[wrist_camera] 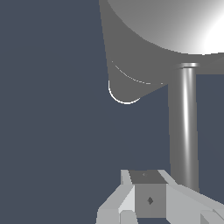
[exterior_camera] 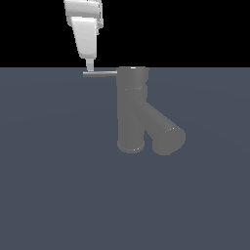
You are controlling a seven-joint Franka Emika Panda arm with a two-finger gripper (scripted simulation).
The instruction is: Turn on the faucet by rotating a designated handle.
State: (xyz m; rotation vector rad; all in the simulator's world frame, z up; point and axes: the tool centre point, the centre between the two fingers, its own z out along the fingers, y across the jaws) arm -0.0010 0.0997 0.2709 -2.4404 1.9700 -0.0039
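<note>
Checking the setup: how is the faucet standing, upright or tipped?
Upright. The faucet has a vertical body with its base on the floor, and the handle sticks out level.

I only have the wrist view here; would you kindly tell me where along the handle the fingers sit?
Observer: In the exterior view the gripper hangs from above, its tip meeting the handle near the rod's free end.
Operator: Thank you. Which way does the rod point?
Observer: It sticks out level toward the exterior view's left, from the top of the upright faucet.
Operator: And where does the spout go?
Observer: The spout slants down toward the exterior view's right, on the side away from the gripper.
</note>
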